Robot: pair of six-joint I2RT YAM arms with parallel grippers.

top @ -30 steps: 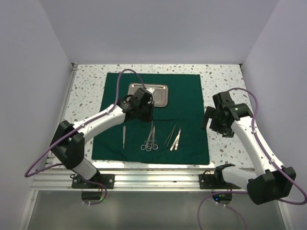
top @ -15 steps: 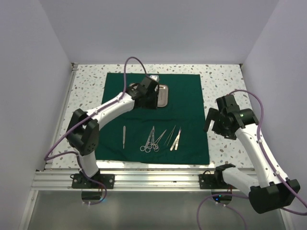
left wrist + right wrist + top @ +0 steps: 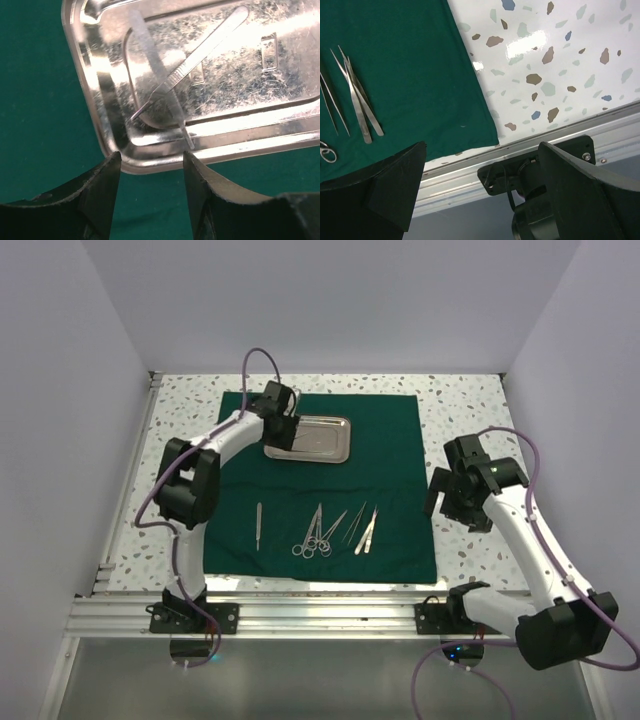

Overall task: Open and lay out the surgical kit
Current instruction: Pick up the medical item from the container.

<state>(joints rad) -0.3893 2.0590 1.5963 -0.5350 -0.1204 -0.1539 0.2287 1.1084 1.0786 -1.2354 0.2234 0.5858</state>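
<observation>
The left gripper (image 3: pixel 150 167), jaws apart and empty, hangs over a corner of the shiny rectangular steel tray (image 3: pixel 280 75), where two slim steel instruments lie crossed. The tray sits on the spread dark green cloth drape (image 3: pixel 395 440). Small steel scissors (image 3: pixel 312 537) and tweezers (image 3: pixel 366 528) lie in a row nearer the arms. The right gripper (image 3: pixel 480 150) gapes empty above the drape's right edge.

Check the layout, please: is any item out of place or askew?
Two slim steel instruments lie crossed inside the tray, while the other instruments sit in a row on the drape. Nothing looks damaged.
</observation>
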